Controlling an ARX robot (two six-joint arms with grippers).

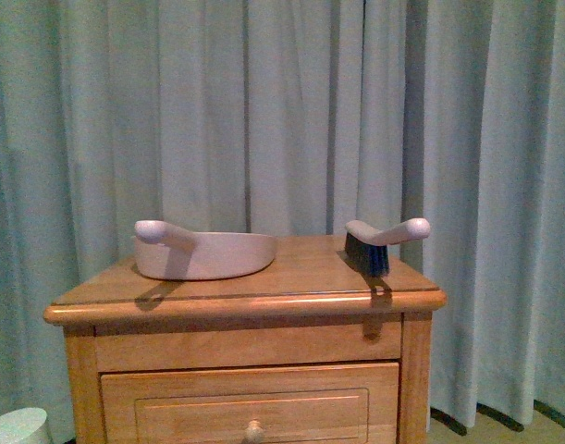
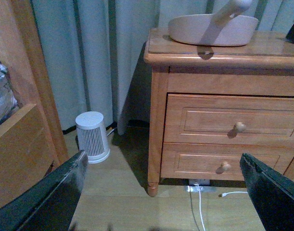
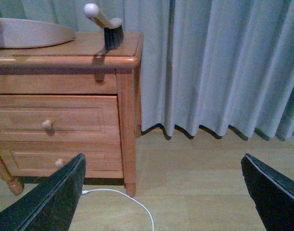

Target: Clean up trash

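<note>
Wide-open jaws are shown on the left gripper (image 2: 163, 158) and right gripper (image 3: 163, 159), both empty, low before the nightstand (image 1: 291, 277). On top, the dustpan (image 1: 208, 256) and brush (image 1: 374, 245) are set well apart, likely one per arm; the trash is nowhere seen.

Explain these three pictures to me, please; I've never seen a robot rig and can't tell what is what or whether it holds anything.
This is a two-armed robot. One picture comes from a camera on its body, facing a wooden nightstand; on top lie a pale pink dustpan and, apart to its right, a black-bristled brush. The other two come from cameras on each wrist. The dark wedges there are the fingers of the left gripper and right gripper, both wide open and holding nothing. No trash shows in any picture.
</note>
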